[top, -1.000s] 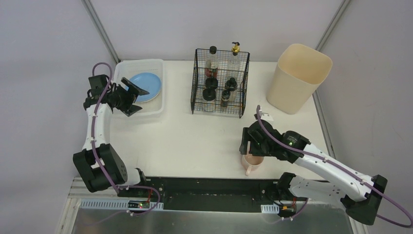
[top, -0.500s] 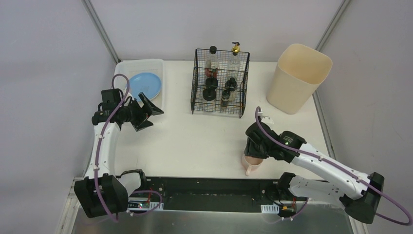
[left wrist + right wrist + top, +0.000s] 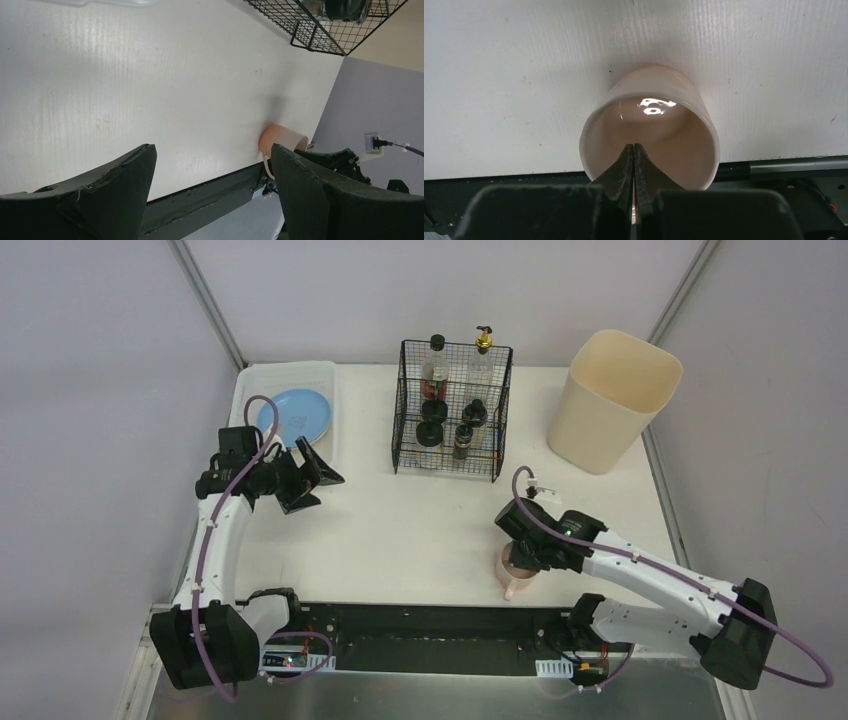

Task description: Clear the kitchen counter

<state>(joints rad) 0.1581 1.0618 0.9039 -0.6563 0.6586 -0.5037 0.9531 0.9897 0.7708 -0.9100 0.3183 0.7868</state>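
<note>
A pink cup (image 3: 512, 568) stands on the white kitchen counter (image 3: 400, 520) near its front edge, with its handle toward the edge. My right gripper (image 3: 634, 146) is shut, and its fingertips meet over the middle of the cup's mouth. The top view shows the handle, clear of the fingers. My left gripper (image 3: 328, 492) hangs open and empty over the counter beside the tray. In its wrist view the left gripper (image 3: 212, 150) frames bare counter, with the cup (image 3: 282, 137) far off.
A translucent tray (image 3: 290, 370) at the back left holds a blue plate (image 3: 295, 415). A black wire basket (image 3: 450, 405) with several bottles stands at the back middle. A beige bin (image 3: 612, 400) stands at the back right.
My right gripper has closed over the cup and lowered slightly. My left arm has pulled away from the tray toward the counter's middle, still open.
</note>
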